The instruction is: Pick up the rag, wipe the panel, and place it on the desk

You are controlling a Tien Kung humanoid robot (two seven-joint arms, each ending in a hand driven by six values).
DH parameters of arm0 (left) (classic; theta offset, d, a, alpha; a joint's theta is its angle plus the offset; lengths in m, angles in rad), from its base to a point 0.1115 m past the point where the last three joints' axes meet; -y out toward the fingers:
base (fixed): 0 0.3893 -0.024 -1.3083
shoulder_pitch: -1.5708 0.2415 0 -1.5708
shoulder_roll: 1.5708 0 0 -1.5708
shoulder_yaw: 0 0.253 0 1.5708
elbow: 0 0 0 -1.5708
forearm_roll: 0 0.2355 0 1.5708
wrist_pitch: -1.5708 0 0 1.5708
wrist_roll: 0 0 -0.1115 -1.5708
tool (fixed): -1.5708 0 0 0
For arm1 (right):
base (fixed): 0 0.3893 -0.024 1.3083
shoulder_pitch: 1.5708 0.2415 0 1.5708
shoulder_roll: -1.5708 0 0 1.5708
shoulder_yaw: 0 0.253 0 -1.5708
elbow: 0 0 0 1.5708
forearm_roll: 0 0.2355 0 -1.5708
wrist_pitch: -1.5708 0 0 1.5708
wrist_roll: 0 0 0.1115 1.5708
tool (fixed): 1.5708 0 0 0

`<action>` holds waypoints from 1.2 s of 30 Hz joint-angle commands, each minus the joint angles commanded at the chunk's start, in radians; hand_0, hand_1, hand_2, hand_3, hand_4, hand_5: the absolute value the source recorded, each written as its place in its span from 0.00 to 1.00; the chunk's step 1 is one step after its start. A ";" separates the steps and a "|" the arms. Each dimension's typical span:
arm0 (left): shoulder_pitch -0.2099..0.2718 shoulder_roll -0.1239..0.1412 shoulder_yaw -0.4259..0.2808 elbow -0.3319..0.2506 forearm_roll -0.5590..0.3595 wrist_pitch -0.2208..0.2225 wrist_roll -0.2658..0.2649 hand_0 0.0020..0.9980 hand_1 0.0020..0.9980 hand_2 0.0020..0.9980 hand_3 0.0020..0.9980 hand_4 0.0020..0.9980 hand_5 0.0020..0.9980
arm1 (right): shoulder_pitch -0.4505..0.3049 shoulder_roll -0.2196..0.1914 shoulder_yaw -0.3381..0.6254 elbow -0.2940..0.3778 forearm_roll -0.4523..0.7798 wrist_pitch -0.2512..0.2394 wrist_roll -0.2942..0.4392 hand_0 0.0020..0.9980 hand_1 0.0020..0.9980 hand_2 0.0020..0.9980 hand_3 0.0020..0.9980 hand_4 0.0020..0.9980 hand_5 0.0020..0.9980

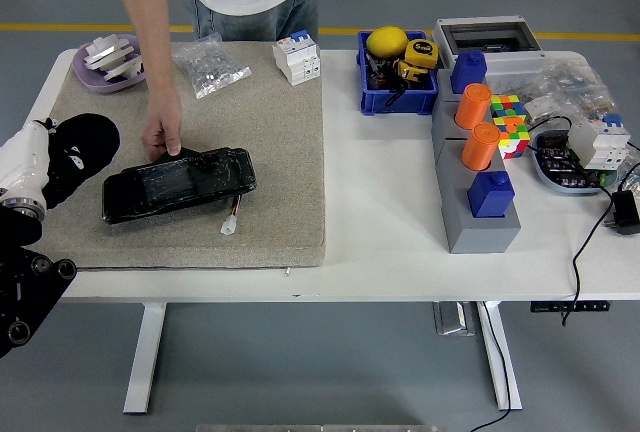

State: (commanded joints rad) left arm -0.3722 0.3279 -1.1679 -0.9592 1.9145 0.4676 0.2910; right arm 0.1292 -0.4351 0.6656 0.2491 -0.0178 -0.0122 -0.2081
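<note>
Head view: the left hand enters from the 9 o'clock edge of the frame, its white forearm section visible at the border, and its fingers are wrapped in the black rag, so they are clamped on the rag; individual fingers cannot be distinguished beneath the cloth. The rag sits at the left margin of the grey mat, just clear of the black panel, which lies flat on the mat at the 3 o'clock side of the hand. A person's hand rests on the panel's far edge, at its 12 o'clock side, fingertips touching it. A small white connector lies at the panel's 5 o'clock corner. The mat covers the left half of the white desk. The right hand does not appear in this view.
</note>
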 joint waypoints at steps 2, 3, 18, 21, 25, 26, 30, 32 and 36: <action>-0.016 0.000 -0.001 0.038 -0.005 -0.010 -0.003 0.30 0.48 0.61 0.51 0.04 0.00 | 0.002 0.000 0.000 0.001 0.000 -0.001 0.000 0.76 0.30 0.66 0.64 1.00 0.57; -0.022 0.003 -0.003 0.054 -0.004 -0.024 0.000 0.30 0.48 0.61 0.51 0.04 0.00 | 0.002 0.001 -0.001 0.001 0.000 -0.002 0.000 0.76 0.30 0.66 0.64 1.00 0.57; -0.035 0.022 -0.003 0.084 -0.028 -0.098 0.001 0.58 0.74 0.79 0.59 0.80 0.00 | 0.005 0.006 -0.001 -0.001 0.001 -0.007 0.003 0.76 0.30 0.66 0.64 1.00 0.58; -0.033 0.024 -0.003 0.072 -0.033 -0.108 0.003 0.58 0.74 0.79 0.59 0.80 0.00 | 0.006 0.006 -0.001 -0.001 0.001 -0.009 0.004 0.76 0.30 0.66 0.64 1.00 0.58; -0.030 0.027 -0.010 0.052 -0.039 -0.113 0.003 0.60 0.75 0.80 0.64 0.90 0.06 | 0.007 0.006 -0.001 -0.002 0.001 -0.011 0.004 0.76 0.30 0.66 0.64 1.00 0.58; -0.030 0.027 -0.012 0.048 -0.035 -0.112 0.004 0.60 0.75 0.80 0.64 0.90 0.06 | 0.007 0.006 0.000 -0.002 0.000 -0.012 0.005 0.76 0.30 0.66 0.64 1.00 0.58; -0.028 0.030 -0.024 0.036 -0.025 -0.122 0.014 0.62 0.76 0.81 0.66 0.92 0.10 | 0.008 0.006 0.003 -0.004 -0.001 -0.014 0.006 0.76 0.29 0.66 0.63 1.00 0.57; -0.026 0.033 -0.027 0.031 -0.026 -0.131 0.019 0.62 0.76 0.81 0.66 0.92 0.10 | 0.008 0.006 0.001 -0.005 0.000 -0.014 0.006 0.76 0.29 0.66 0.63 1.00 0.57; -0.011 0.037 -0.050 0.007 -0.022 -0.145 0.021 0.63 0.76 0.82 0.70 0.94 0.18 | 0.008 0.006 0.003 -0.006 -0.002 -0.015 0.007 0.76 0.29 0.66 0.63 1.00 0.57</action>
State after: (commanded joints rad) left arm -0.3830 0.3653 -1.2178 -0.9524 1.8924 0.3225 0.3124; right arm 0.1369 -0.4291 0.6690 0.2435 -0.0194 -0.0274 -0.2011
